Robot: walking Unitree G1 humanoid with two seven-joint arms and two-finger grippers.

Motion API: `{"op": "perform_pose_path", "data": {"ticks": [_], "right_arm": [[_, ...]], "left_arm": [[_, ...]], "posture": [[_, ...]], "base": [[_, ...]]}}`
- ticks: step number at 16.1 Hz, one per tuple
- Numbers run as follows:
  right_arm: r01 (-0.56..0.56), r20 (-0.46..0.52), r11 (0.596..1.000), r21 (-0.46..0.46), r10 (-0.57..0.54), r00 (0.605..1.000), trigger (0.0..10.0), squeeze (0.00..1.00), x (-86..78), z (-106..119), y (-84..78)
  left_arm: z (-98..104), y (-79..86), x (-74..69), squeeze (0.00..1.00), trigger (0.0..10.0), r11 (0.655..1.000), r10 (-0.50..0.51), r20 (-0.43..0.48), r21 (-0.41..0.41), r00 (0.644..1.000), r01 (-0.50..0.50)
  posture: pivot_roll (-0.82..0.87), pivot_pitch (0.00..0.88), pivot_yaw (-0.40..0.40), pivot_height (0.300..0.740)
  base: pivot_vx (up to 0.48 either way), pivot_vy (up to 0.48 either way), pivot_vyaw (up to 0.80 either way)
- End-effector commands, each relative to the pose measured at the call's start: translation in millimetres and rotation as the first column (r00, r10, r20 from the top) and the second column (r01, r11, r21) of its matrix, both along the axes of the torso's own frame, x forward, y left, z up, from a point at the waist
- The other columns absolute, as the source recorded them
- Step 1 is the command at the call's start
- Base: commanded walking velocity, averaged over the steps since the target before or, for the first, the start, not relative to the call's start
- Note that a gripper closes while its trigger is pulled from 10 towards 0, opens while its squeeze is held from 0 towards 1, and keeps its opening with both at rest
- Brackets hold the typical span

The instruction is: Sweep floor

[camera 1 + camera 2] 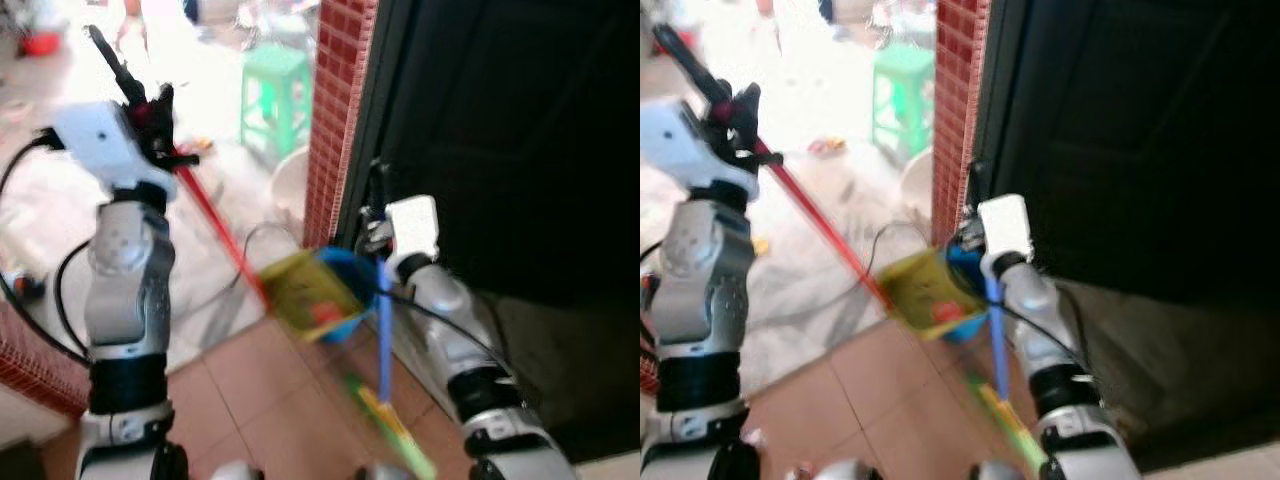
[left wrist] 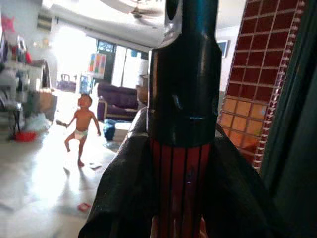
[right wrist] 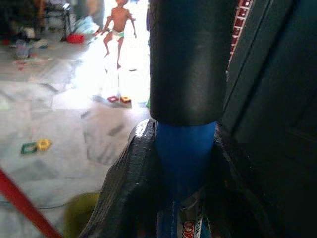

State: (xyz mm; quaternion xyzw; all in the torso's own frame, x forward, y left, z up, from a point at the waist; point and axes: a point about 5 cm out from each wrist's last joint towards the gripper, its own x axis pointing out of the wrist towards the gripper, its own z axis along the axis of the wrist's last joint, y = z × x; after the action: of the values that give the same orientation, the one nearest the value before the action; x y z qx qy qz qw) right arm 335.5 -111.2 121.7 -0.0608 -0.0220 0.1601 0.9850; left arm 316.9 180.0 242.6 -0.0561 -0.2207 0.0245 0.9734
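In the left eye view, your left tool (image 1: 150, 110) is raised high, closed round the red-handled dustpan stick (image 1: 215, 225). That carries the yellow dustpan (image 1: 305, 293) off the floor, hanging low between the two arms. Your right tool (image 1: 375, 215) is clamped on the blue broom handle (image 1: 383, 330), whose green head (image 1: 400, 435) trails below it near the terracotta tiles (image 1: 270, 400). I judge you are carrying both, with some litter already swept up.

The left wrist view looks along the red stick; beyond the left tool lie a bright room with pale floor (image 2: 34, 198), a person (image 2: 81, 126) far off, and a brick pillar (image 2: 257, 79) close beside.

In the right wrist view, the fingers (image 3: 124, 198) pinch the blue shaft. Small toys (image 3: 34, 146) litter the floor ahead, which likely needs sweeping.
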Motion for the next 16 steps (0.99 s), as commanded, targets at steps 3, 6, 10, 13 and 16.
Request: {"op": "perform_pose_path", "data": {"ticks": [3,6,10,13,16], "right_arm": [[0.029,0.038,1.000,0.000,-0.029,0.999,10.0,0.00,3.2,9.4,-10.4],[0.029,0.039,1.000,-0.003,-0.029,0.999,10.0,0.00,3.8,9.7,-10.1],[0.031,0.038,1.000,0.003,-0.031,0.999,10.0,0.00,3.4,9.3,-10.8],[0.031,0.037,1.000,0.003,-0.031,0.999,10.0,0.00,2.7,8.5,-9.8],[0.032,0.038,0.999,0.005,-0.032,0.999,10.0,0.00,3.0,8.8,-9.4]], "left_arm": [[14.7,-10.1,-3.2,0.00,10.0,1.000,-0.007,0.084,0.024,0.996,0.005],[12.9,-13.0,-3.2,0.00,10.0,1.000,-0.016,0.079,0.028,0.997,0.014],[10.1,-15.3,-4.6,0.00,10.0,0.998,-0.031,0.079,0.048,0.996,0.027],[7.8,-23.1,-7.0,0.00,10.0,0.996,-0.073,0.081,0.058,0.994,0.068],[4.5,-36.2,-10.8,0.00,10.0,0.988,-0.118,0.089,0.110,0.989,0.108]], "posture": [[-0.08,0.036,-0.015,0.740],[-0.07,0.036,-0.016,0.740],[-0.07,0.045,-0.013,0.740],[-0.07,0.047,-0.011,0.740],[-0.07,0.048,-0.011,0.740]], "base": [[0.450,0.000,0.00],[0.417,0.000,0.00],[0.204,-0.065,0.00],[0.000,0.000,0.00],[0.000,0.000,0.00]]}}
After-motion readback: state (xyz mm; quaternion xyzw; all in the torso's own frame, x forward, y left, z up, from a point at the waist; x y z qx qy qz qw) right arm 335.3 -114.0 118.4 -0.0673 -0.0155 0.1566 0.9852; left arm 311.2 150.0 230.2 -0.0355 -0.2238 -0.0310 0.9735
